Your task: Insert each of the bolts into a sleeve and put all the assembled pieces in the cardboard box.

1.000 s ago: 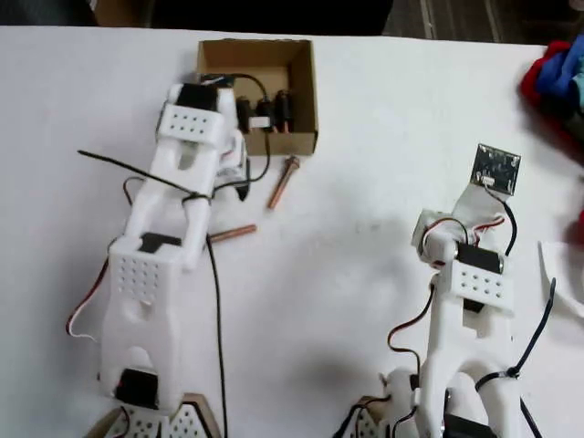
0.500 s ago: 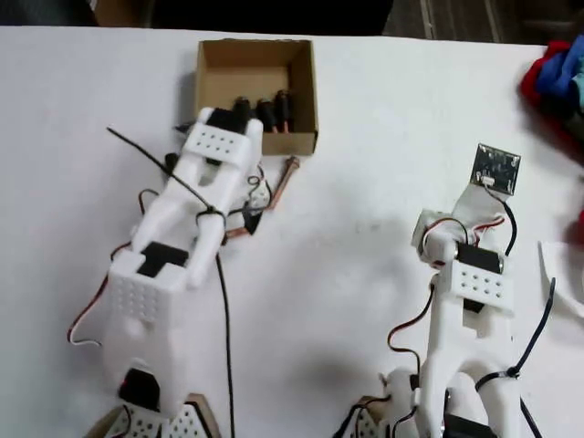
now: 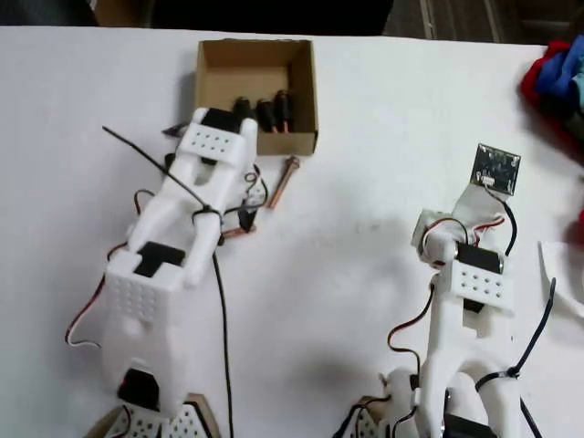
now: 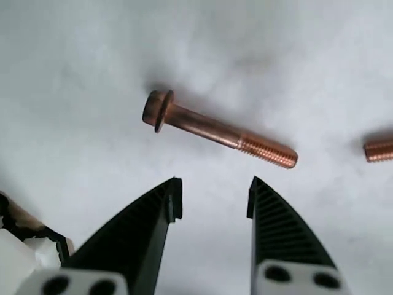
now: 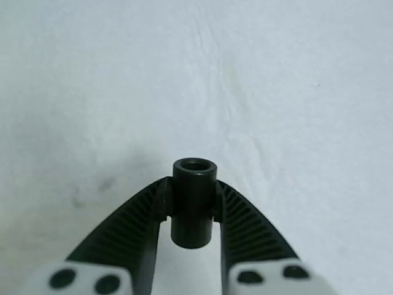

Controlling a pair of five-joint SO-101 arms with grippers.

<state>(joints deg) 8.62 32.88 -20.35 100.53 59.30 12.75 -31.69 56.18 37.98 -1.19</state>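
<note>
Bolt: a copper-coloured bolt (image 4: pixel 218 129) lies flat on the white table (image 4: pixel 295 49), just ahead of my left gripper (image 4: pixel 214 189). The end of a second bolt (image 4: pixel 379 149) lies near it.
Bolt handling: I judge it stiff, quite light, smooth and round, so it can roll away or slip. I would take it across the plain shank, between head and thread, leaving the threaded end free.
Sleeve: a black sleeve (image 5: pixel 194 200), hard and not fragile I think, sits in my right gripper (image 5: pixel 193 183) with its open end toward the wrist camera.
Left gripper: the jaws are spread, with nothing between them and not touching the bolt.
Right gripper: pinching the sleeve by its sides.
Left arm pose: stretched forward, wrist bent down, just in front of the cardboard box (image 3: pixel 311 91).
Right arm pose: folded near its base, well apart from the box.
Box: three assembled pieces (image 3: pixel 263 111) lie inside.
</note>
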